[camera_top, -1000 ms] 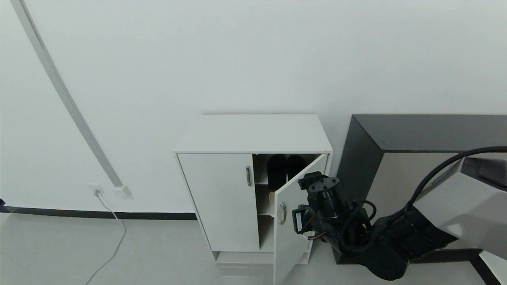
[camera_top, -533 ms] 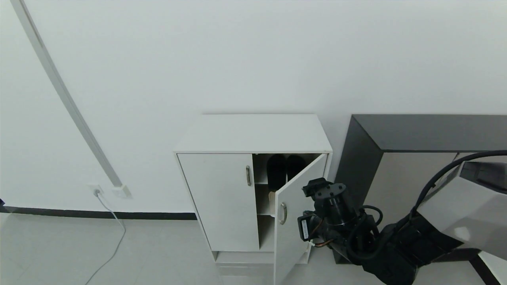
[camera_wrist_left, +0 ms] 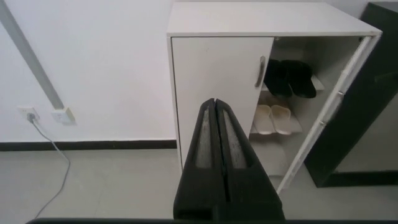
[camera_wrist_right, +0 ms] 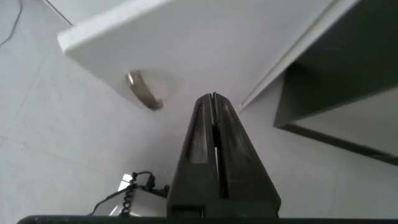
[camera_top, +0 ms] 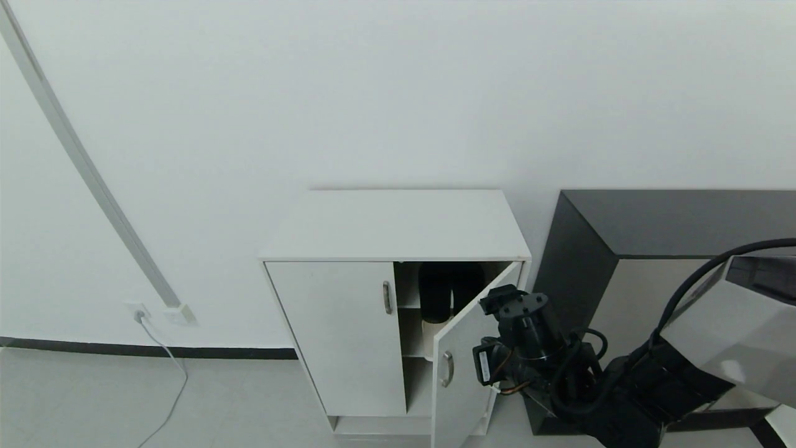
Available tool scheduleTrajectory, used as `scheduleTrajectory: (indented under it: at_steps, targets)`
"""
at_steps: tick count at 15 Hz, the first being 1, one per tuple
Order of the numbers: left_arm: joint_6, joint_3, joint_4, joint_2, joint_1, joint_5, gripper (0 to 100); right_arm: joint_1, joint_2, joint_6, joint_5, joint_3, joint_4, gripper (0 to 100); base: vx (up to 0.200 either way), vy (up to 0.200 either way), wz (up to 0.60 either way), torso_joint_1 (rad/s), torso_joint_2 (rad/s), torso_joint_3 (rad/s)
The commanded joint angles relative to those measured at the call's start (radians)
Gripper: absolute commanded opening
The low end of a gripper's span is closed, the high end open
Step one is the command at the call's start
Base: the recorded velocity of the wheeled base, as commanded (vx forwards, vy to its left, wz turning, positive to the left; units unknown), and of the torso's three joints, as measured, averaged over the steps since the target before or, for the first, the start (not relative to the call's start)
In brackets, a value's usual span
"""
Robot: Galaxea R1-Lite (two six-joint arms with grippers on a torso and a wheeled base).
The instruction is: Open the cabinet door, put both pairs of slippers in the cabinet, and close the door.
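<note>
White cabinet (camera_top: 398, 224) against the wall, left door (camera_top: 336, 336) closed and right door (camera_top: 465, 339) standing ajar: a black pair of slippers (camera_wrist_left: 291, 78) lies on the upper shelf and a cream pair of slippers (camera_wrist_left: 275, 119) on the shelf directly below, both inside the right compartment. The right gripper (camera_wrist_right: 214, 98), fingers pressed together on nothing, points at the outer face of the ajar door beside its metal handle (camera_wrist_right: 143, 91), contact not discernible; a small white label (camera_top: 482, 368) on that wrist carries print too small to read. The left gripper (camera_wrist_left: 215, 102), likewise closed and empty, hangs well apart from the cabinet front.
</note>
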Motion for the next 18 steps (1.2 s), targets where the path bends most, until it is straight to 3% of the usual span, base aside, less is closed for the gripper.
scheduleTrajectory:
  at_steps: [1, 18]
  targets:
    - [0.000, -0.001, 0.000, 0.000, 0.000, 0.001, 0, 0.000, -0.007, 0.000, 0.000, 0.002, -0.002, 0, 0.000, 0.000, 0.00, 0.000, 0.00, 0.000]
    - [0.000, 0.000, 0.000, 0.000, 0.000, -0.001, 0, -0.140, 0.202, -0.050, 0.023, -0.289, -0.047, 0, 0.000, 0.000, 0.00, 0.000, 0.00, 0.000]
